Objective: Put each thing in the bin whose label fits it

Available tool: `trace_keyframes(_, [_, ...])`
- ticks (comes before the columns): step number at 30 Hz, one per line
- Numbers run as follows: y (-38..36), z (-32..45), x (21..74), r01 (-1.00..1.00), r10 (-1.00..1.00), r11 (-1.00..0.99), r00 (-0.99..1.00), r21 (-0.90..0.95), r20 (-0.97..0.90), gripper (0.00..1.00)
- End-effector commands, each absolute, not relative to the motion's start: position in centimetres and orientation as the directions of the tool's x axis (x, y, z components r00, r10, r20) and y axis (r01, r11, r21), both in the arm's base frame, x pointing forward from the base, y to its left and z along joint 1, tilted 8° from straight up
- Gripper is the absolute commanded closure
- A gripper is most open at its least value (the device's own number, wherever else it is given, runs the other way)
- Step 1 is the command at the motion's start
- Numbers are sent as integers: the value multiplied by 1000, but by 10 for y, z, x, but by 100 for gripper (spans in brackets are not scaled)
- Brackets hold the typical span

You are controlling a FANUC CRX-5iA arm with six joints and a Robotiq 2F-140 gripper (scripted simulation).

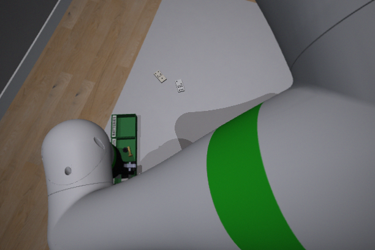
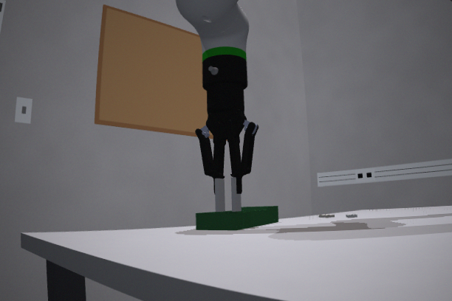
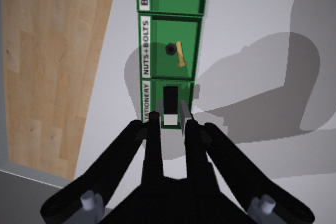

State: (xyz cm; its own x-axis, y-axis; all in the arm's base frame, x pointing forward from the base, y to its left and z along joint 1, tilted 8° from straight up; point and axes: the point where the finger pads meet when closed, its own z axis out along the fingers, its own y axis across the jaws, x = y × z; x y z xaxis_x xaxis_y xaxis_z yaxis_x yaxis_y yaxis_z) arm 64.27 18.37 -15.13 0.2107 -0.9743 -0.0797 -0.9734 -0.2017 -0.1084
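The stationery bin [image 3: 147,102] [image 2: 218,222] is green and stands flat. A black eraser with a white end [image 3: 170,99] lies in it. My gripper [image 3: 171,107] [image 2: 228,210] points down with its fingertips at the bin's rim, one on each side of the eraser. The fingers are slightly open, with a narrow gap beside the eraser. The nuts+bolts bin [image 3: 146,47] holds a dark nut [image 3: 170,49] [image 1: 125,149] and a brass bolt [image 3: 180,54] [image 1: 129,151]. The batteries bin [image 1: 114,126] looks empty. Two dominoes [image 1: 160,76] [image 1: 179,86] lie apart on the table.
The three bins stand in a row near the table's edge, beside the wooden floor [image 1: 73,61]. The arm [image 1: 156,199] covers the lower part of the top view, including most of the stationery bin. A corkboard [image 2: 148,74] hangs on the wall.
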Motion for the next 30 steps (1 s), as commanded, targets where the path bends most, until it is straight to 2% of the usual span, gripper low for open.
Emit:
trace_keyframes(1, [183, -147, 643, -973, -974, -202, 211, -109, -80, 74])
trace_keyframes(25, [181, -124, 640, -973, -974, -202, 211, -109, -80, 74])
trace_keyframes(26, [181, -120, 640, -973, -974, -202, 211, -109, -80, 0])
trace_keyframes(30, [179, -104, 639, -973, -974, -202, 211, -109, -80, 0])
